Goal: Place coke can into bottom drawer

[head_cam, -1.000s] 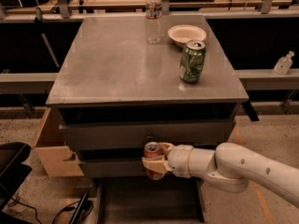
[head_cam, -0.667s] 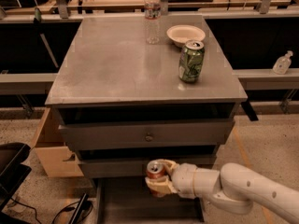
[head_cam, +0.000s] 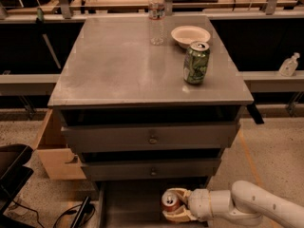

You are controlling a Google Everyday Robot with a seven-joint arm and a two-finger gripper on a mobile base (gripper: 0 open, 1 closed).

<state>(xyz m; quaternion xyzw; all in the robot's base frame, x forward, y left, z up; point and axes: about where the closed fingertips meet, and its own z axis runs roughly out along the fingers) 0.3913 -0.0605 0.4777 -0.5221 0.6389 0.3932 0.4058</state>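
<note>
At the near edge, the coke can (head_cam: 169,202) is held upright by the gripper (head_cam: 173,204), whose jaws are closed on its sides; the silver top is shown and no writing can be read. The can is kept low over the open bottom drawer (head_cam: 128,205), toward its right side, with bare floor left of it. Above, two knobbed drawers (head_cam: 118,137) are seen. On the table (head_cam: 109,65), a green can (head_cam: 196,62) with an unreadable label is set near the right edge. Behind it, a white bowl (head_cam: 190,34) and a water bottle (head_cam: 156,15) are placed.
</note>
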